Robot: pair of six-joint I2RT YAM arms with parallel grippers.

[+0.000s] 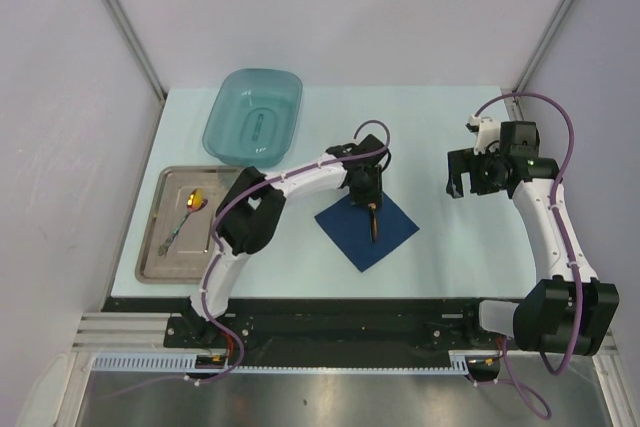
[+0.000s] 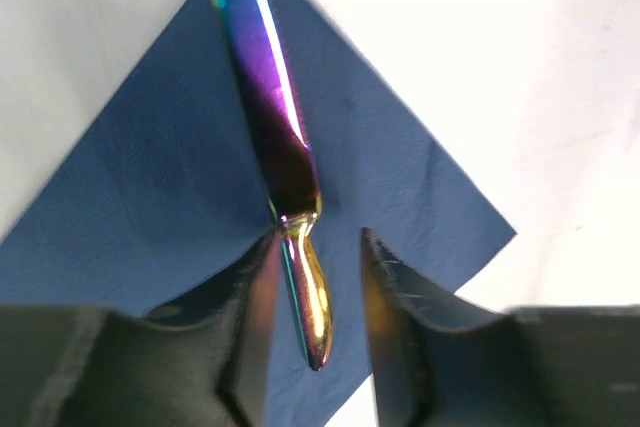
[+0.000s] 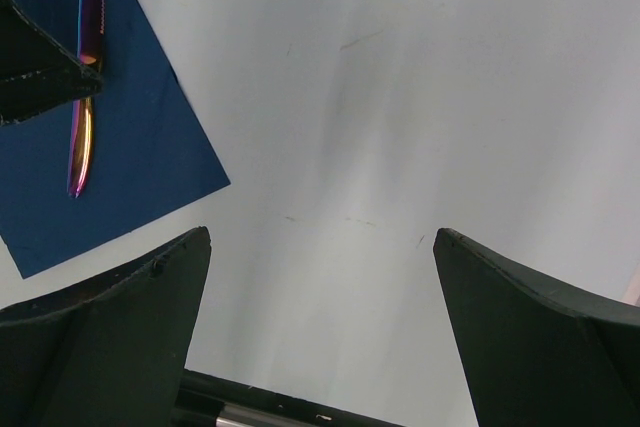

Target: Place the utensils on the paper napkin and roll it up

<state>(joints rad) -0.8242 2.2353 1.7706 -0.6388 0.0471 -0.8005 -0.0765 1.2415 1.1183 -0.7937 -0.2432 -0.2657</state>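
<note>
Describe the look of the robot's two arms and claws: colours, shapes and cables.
The left arm and right arm have white link shells with bulky black joint housings; a purple cable loops along each. The left claw and right claw each have two matt black, wedge-shaped fingers.

Bright even overhead light, soft shadows, blown-out whites, blurred wrist-view foregrounds

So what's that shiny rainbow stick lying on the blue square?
It is a slender metal utensil, mirror-shiny, iridescent purple-blue shading to gold at its narrower rounded end. It lies flat on the dark blue paper napkin, roughly along a diagonal. The left gripper stands open astride the gold end, seemingly not gripping it.
</note>
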